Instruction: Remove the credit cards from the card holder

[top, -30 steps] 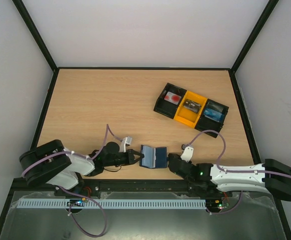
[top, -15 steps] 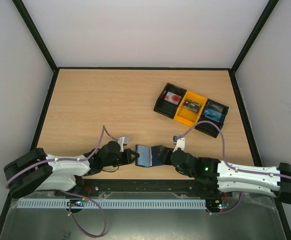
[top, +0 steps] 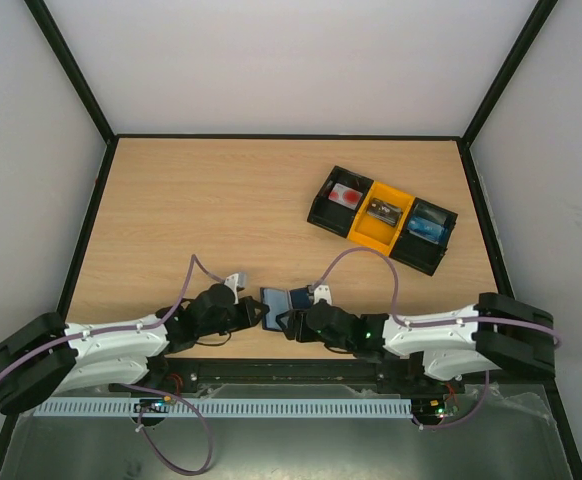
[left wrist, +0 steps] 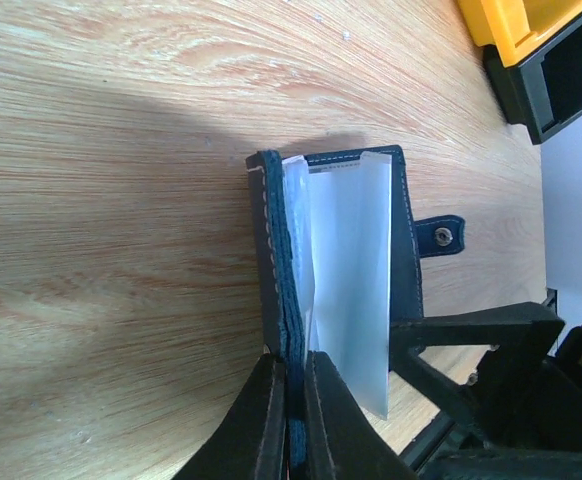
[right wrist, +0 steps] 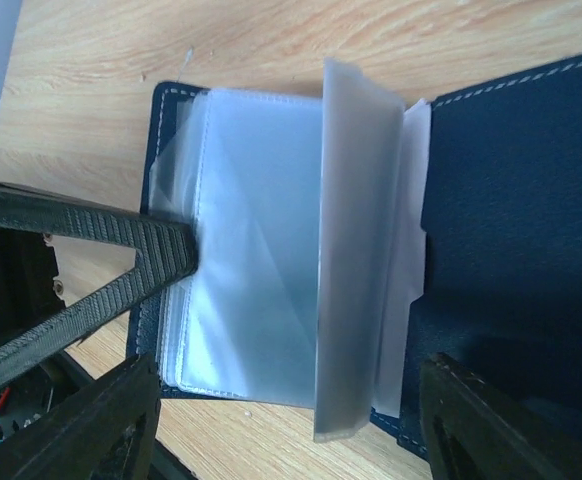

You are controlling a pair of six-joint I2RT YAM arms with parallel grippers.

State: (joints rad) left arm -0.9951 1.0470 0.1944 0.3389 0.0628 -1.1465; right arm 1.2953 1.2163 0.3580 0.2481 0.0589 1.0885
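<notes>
Right wrist view, navy card holder (right wrist: 511,200) open, clear sleeves (right wrist: 261,250) fanned

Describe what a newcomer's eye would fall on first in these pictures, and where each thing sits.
The open navy holder lies at the table's near edge, between the two arms, its clear sleeves fanned up. The left arm has its jaws shut on one cover; the right arm holds its jaws open over the sleeves. Far right sits a black-and-yellow tray holding a red-spotted card.
</notes>
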